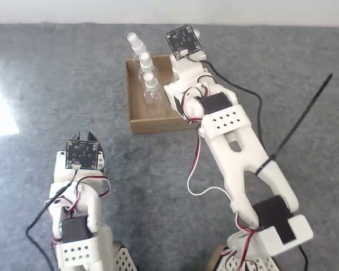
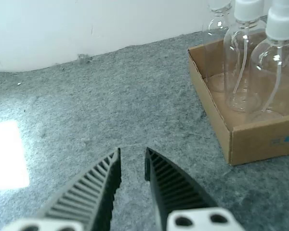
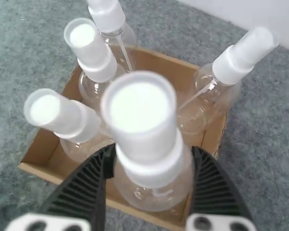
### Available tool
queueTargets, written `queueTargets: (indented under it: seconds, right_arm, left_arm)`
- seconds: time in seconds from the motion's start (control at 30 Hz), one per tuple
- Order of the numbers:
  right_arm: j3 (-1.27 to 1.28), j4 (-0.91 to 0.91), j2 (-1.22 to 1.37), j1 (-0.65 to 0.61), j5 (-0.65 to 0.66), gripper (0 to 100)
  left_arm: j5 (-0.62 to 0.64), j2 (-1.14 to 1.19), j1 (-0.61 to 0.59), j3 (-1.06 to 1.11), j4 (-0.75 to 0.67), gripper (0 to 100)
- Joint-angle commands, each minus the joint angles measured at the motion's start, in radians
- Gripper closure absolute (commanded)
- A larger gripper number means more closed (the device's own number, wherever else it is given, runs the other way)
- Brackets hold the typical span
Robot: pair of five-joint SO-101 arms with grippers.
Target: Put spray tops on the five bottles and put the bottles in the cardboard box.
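Over the cardboard box [image 3: 38, 169], my right gripper [image 3: 153, 153] is shut on a clear bottle [image 3: 149, 183] with a white spray top [image 3: 142, 113]. That bottle is held up above the box, a finger against each shoulder. Several other capped clear bottles stand around it, among them one [image 3: 89, 45] close behind and one [image 3: 241, 53] at a far corner. From above, the box [image 1: 158, 125] lies at the back middle, with bottles [image 1: 151, 84] along its left side. My left gripper [image 2: 132, 154] hovers low over bare carpet left of the box [image 2: 260, 142], mostly shut and holding nothing.
Grey carpet [image 1: 56, 73] covers the whole table. A bright patch of light [image 1: 0, 110] lies at the left edge. A black cable tie [image 1: 305, 113] and wires hang off the right arm [image 1: 231, 130]. A pale wall [image 2: 86, 19] runs behind the table.
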Motion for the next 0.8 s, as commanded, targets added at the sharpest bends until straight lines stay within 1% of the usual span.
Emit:
queueTargets:
  seconds: [0.0,0.33,0.77]
  right_arm:
    - [-0.071,-0.048,-0.002,0.012,-0.014,89.0]
    - [-0.068,-0.119,0.087,0.065,-0.015,89.0]
    - [-0.064,-0.128,0.136,0.065,-0.015,88.7]
  left_arm:
    - [-0.008,-0.020,-0.003,-0.008,-0.026,92]
    - [-0.008,-0.020,-0.003,-0.008,-0.026,92]
    - [-0.008,-0.020,-0.003,-0.008,-0.025,92]
